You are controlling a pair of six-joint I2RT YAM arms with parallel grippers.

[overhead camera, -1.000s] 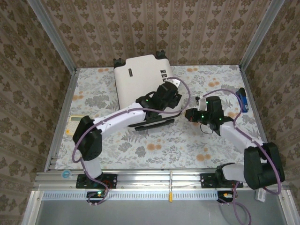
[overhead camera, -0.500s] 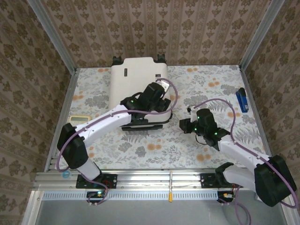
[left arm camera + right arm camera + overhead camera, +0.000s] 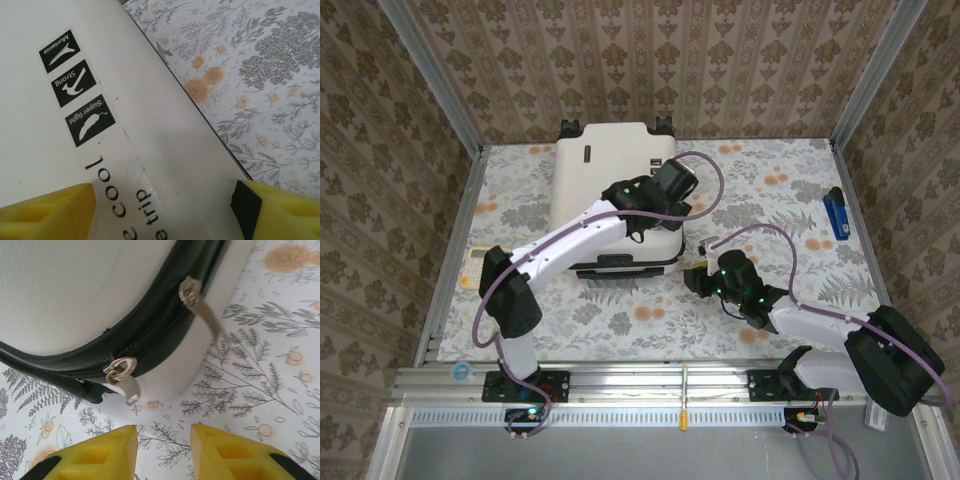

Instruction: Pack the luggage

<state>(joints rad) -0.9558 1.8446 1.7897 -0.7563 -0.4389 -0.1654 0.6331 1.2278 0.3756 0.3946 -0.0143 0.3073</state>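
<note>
Both end effectors stand with jaws apart and nothing between them. The left end effector (image 3: 164, 194) is spread wide over the top shell of the small cream-white hard-shell suitcase (image 3: 600, 185). Its yellow fingertips (image 3: 55, 212) straddle black printed lettering just inside the case's right edge; whether they touch the shell I cannot tell. Three small black square marks (image 3: 75, 87) sit in a row beyond them. The right end effector (image 3: 164, 440) has a narrower gap and sits low over the floral-patterned tabletop (image 3: 780, 160), pointing at the suitcase's near right corner, just short of it. A black zipper seam (image 3: 150, 335) curves round that corner, carrying two silver metal zipper pulls (image 3: 121, 372), one nearer the fingers and one farther along. The suitcase lies flat, shells together, against the far edge of the tabletop, left of the middle, with its black wheels (image 3: 665, 122) at the far side. A small blue object (image 3: 836, 213) lies near the right edge, well apart from both arms.
</note>
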